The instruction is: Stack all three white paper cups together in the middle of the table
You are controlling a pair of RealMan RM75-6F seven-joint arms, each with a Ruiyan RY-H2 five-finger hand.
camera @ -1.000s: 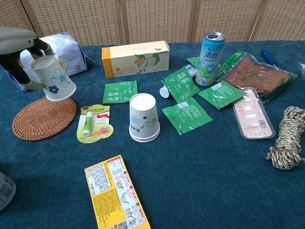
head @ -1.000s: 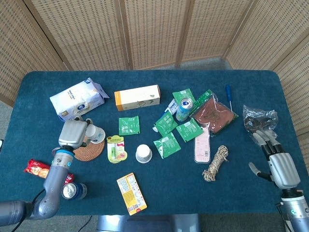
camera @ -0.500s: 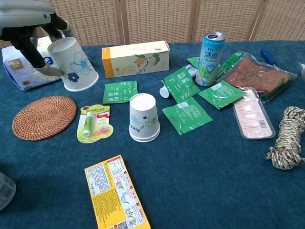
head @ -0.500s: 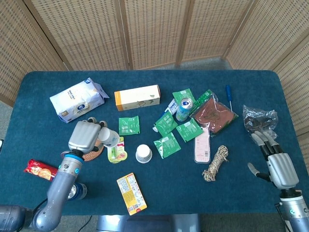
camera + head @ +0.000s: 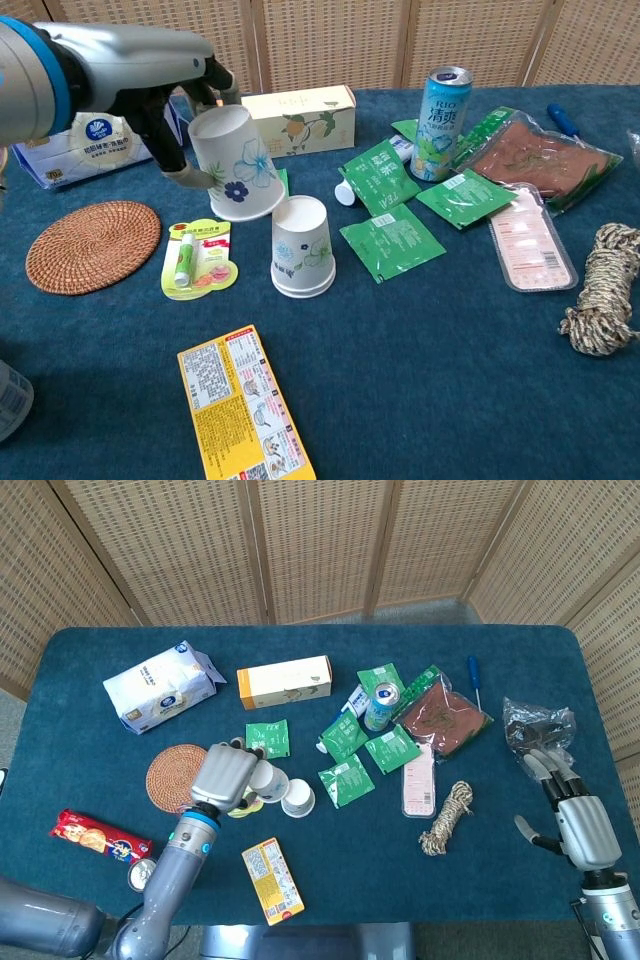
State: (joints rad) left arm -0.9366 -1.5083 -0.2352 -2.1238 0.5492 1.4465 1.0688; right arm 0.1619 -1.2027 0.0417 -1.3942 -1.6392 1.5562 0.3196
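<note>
Holding a flowered paper cup mouth-down and tilted, my left hand hangs left of frame centre in the head view, just up-left of the upturned cup stack on the table. If I lower it at this tilt, I judge the rim could catch the stack's base and knock it toward the green tea sachets; the lip balm card sits close beneath too. My forearm reaches up from the lower left, fingers wrapped round the cup wall. My right hand rests idle at far right, fingers spread, holding nothing.
</note>
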